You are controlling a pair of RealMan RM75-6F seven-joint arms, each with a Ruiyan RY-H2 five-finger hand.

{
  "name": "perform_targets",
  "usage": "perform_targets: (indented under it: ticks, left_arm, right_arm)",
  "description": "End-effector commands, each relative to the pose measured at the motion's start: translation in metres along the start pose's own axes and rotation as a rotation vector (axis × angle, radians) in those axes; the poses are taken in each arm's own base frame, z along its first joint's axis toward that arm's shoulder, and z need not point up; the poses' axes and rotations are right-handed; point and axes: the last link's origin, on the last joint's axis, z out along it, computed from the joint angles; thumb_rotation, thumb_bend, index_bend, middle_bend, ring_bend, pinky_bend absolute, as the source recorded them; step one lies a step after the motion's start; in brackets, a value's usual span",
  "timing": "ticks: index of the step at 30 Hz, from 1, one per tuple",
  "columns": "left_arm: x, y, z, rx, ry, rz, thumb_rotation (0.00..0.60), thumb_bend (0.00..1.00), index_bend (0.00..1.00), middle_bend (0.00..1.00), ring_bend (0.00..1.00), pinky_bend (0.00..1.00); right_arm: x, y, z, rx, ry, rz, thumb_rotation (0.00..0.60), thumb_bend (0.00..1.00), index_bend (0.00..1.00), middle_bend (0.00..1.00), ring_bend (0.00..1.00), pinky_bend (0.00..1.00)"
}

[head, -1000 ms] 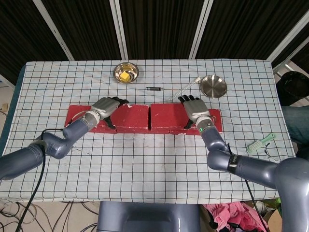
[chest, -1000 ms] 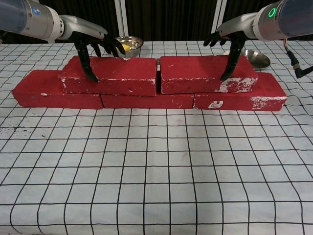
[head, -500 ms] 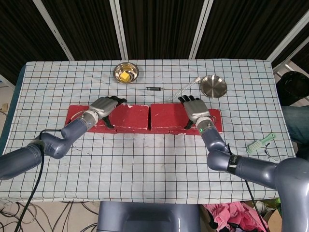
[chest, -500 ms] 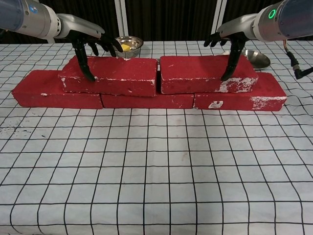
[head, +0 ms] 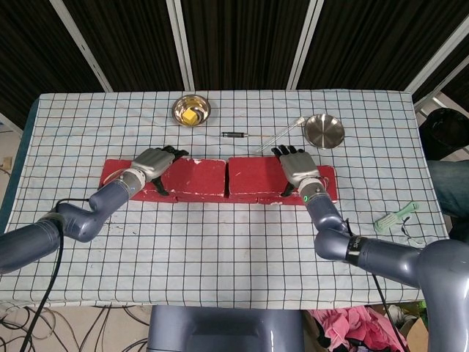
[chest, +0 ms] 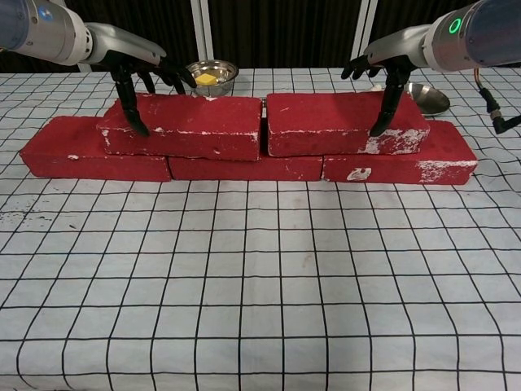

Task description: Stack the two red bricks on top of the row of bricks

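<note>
Two red bricks lie end to end on the row of bricks: the left upper brick and the right upper brick, with a thin gap between them. My left hand hovers over the left end of the left upper brick, fingers spread, its thumb hanging down in front of the brick's face. At the right end of the right upper brick my right hand straddles the brick with spread fingers, thumb down the front face. The ends of the row stick out beyond both hands.
Behind the bricks stand a brass bowl with something yellow in it and a steel bowl. A pen and a white stick lie between them. A green brush rests near the right edge.
My left hand has slid leftward along the left upper brick toward its end. My right hand has stayed in place. The bricks have not moved.
</note>
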Motion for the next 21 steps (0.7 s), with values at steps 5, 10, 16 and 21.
perform_targets:
  ticks: [5, 10, 16, 21]
  left_arm:
    - [-0.0024, -0.002, -0.0018, 0.01, -0.01, 0.004, 0.6, 0.0, 0.06, 0.1, 0.01, 0.16]
    - [-0.0027, -0.0019, -0.0023, 0.015, -0.014, 0.008, 0.6, 0.0, 0.06, 0.1, 0.01, 0.16]
    - [-0.0006, -0.0009, -0.003, 0.018, -0.002, 0.006, 0.6, 0.0, 0.06, 0.1, 0.0, 0.15]
    - [0.0018, 0.0005, -0.0039, 0.018, 0.007, 0.006, 0.6, 0.0, 0.06, 0.1, 0.0, 0.14]
  right_arm:
    - [0.0009, -0.0002, -0.0009, 0.001, 0.002, -0.001, 0.6, 0.0, 0.0, 0.0, 0.0, 0.11]
    - [0.0009, 0.0016, -0.0014, -0.004, 0.002, -0.002, 0.6, 0.0, 0.0, 0.0, 0.0, 0.11]
    - [0.0008, 0.0018, -0.0023, -0.004, 0.002, -0.002, 0.6, 0.0, 0.0, 0.0, 0.0, 0.11]
    - [0.0011, 0.0026, -0.0029, -0.005, 0.004, -0.002, 0.6, 0.0, 0.0, 0.0, 0.0, 0.11]
